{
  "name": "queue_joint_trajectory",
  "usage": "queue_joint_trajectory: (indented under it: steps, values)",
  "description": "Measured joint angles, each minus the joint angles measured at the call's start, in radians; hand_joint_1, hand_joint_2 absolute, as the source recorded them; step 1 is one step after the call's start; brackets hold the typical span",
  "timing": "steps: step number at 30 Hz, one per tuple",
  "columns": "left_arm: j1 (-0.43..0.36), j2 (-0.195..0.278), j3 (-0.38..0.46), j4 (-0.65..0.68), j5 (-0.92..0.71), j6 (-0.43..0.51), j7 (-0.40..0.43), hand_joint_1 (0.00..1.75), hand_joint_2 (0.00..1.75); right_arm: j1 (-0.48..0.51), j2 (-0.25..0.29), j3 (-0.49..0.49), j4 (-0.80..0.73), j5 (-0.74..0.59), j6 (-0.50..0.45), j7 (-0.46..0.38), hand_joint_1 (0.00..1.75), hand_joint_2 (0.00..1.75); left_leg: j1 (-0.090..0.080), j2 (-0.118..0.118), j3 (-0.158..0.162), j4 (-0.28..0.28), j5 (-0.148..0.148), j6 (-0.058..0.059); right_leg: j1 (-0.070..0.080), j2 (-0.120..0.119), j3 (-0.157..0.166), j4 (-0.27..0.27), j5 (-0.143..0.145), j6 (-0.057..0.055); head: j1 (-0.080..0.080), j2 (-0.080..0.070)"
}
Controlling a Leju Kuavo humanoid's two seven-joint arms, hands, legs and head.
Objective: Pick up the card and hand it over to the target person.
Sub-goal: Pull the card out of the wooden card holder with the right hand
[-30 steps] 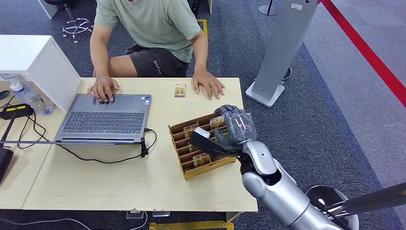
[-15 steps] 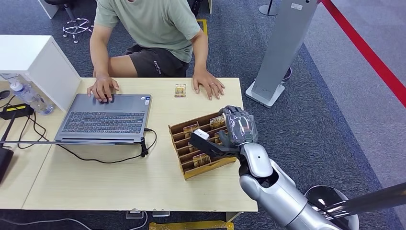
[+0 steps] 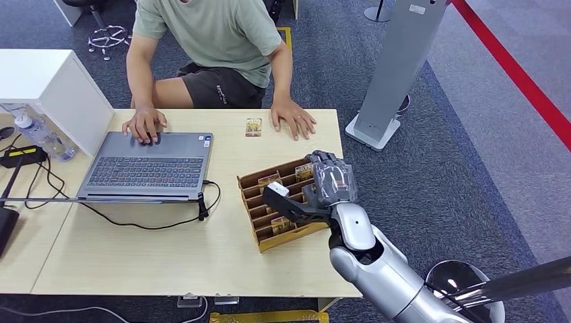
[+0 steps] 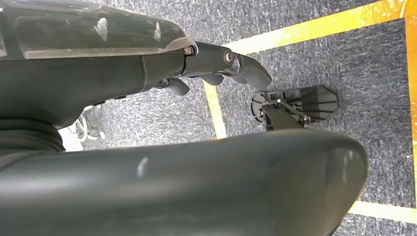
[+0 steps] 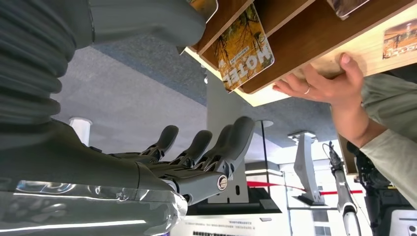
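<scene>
A slotted cardboard card box (image 3: 291,234) stands on the table's right part with several yellow-printed cards upright in it, one of them in a near slot (image 3: 283,224). My right hand (image 3: 322,186) hovers over the box's right end, fingers spread and thumb stretched across the slots, holding nothing. In the right wrist view the same hand (image 5: 196,157) is apart from a card printed "MOTEL" (image 5: 244,49) sticking out of the box. Another card (image 3: 253,127) lies flat near the person's hand (image 3: 293,120). My left hand (image 4: 216,64) hangs by the floor, fingers loosely extended, empty.
A person in a green shirt (image 3: 209,33) sits at the table's far side, both hands on it. An open laptop (image 3: 145,165) with its cable lies to the left, beside a white box (image 3: 47,87). A grey stand (image 3: 394,74) rises right of the table.
My right hand has drifted a little left and toward me over the card box. The person and the cards have not moved.
</scene>
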Motion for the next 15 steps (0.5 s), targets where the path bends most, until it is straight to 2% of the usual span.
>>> queue_joint_trajectory:
  steps: [5,15]
  values:
    - [0.0,-0.001,0.001,0.001,0.001,0.0,-0.001,0.0,0.0,0.002,-0.002,0.0,0.005,-0.01,-0.011,-0.003,0.76,1.75,0.0,0.0,0.001,-0.001,0.001,0.0,0.0,0.0,0.0,-0.001,0.001,0.0,0.0,0.0]
    - [-0.002,0.014,-0.018,-0.001,-0.019,0.005,0.011,0.0,0.0,0.037,-0.026,-0.025,-0.016,-0.024,-0.019,0.012,0.79,1.75,0.0,-0.002,0.0,0.0,0.0,0.0,0.0,-0.002,0.0,0.0,0.0,0.0,0.0,0.0]
